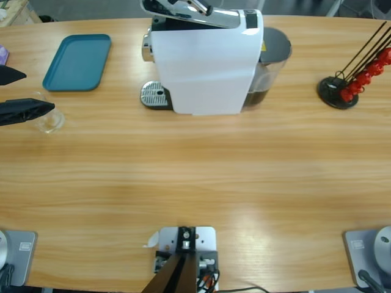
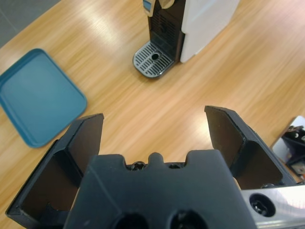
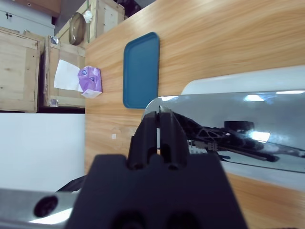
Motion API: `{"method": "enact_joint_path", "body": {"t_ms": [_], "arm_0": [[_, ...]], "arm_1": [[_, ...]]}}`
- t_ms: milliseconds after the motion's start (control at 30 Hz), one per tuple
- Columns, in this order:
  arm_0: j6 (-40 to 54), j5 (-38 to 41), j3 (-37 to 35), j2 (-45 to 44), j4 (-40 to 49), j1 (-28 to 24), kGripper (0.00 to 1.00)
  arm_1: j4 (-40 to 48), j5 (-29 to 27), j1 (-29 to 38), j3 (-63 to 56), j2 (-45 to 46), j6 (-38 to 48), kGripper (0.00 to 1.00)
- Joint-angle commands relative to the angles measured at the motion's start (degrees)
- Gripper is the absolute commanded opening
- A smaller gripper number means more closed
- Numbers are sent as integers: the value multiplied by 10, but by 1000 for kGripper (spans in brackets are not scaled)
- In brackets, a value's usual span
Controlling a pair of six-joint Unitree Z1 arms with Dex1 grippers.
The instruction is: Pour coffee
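Spanning frame: wooden table (image 1: pixel 195 177), teal tray (image 1: pixel 77 62) far-left.

No text, brand, number or sign can be read in any of the three views. The white coffee machine (image 1: pixel 204 64) carries a small yellow patch at its 3 o'clock edge, against the grey tank, but whatever is printed on it is too small to make out. In the right wrist view a purple packet (image 3: pixel 90 80) shows a small round mark and a white sheet (image 3: pixel 66 75) lies just beside it; neither shows legible lettering. The grey rig parts bear small pale squares with nothing decipherable.
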State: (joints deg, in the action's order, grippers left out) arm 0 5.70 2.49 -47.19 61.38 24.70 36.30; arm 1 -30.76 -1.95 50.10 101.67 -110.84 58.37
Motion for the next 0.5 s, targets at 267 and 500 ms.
{"method": "enact_joint_path", "body": {"t_ms": [267,500], "arm_0": [[6,9,23,-11,-7,-7,927],[6,9,22,-12,-9,-9,927]], "arm_1": [[-12,30,14,-83,-114,-4,0],[29,3,15,-79,-63,-66,879]]}}
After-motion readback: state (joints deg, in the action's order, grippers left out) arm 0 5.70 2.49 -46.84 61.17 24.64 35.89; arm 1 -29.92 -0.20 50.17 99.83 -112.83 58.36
